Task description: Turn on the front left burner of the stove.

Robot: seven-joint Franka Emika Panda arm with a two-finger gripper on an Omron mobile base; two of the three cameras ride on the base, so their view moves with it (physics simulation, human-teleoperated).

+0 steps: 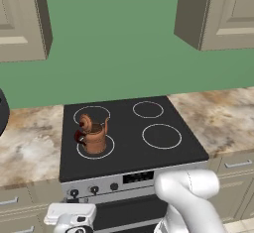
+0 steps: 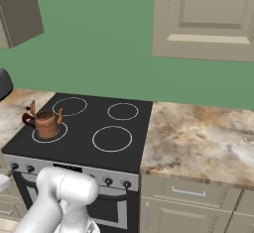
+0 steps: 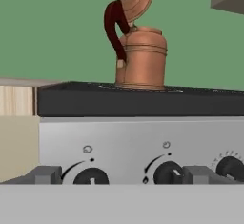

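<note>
Up close, we see our claw (image 3: 121, 175) level with the brushed silver control panel (image 3: 143, 137) of the stove (image 1: 129, 143), its two grey finger tips spread wide with nothing between them. Between the tips sit two round black knobs: the left knob (image 3: 91, 176) lies just inside the left tip, and the second knob (image 3: 167, 173) touches or nearly touches the right tip; we cannot tell which. A third knob (image 3: 230, 167) shows at the right edge, ringed by fine tick marks.

Above the panel runs the flat black glass top. On it stands a copper kettle (image 1: 93, 133), a squat ribbed cylinder with a domed lid tipped open and a dark red curved handle. In the left base view the kettle rests on the front left burner (image 1: 95, 146), a thin white ring on smooth black glass, so only the back of that ring is covered. Behind it is the rear left ring (image 1: 92, 114); to the right lie the large front right ring (image 1: 161, 136) and the small rear right ring (image 1: 148, 109).

Mottled brown marble countertop (image 2: 198, 138) flanks the stove on both sides, with beige panelled cabinets (image 2: 203, 19) above and a plain green wall (image 1: 114, 48) behind.
</note>
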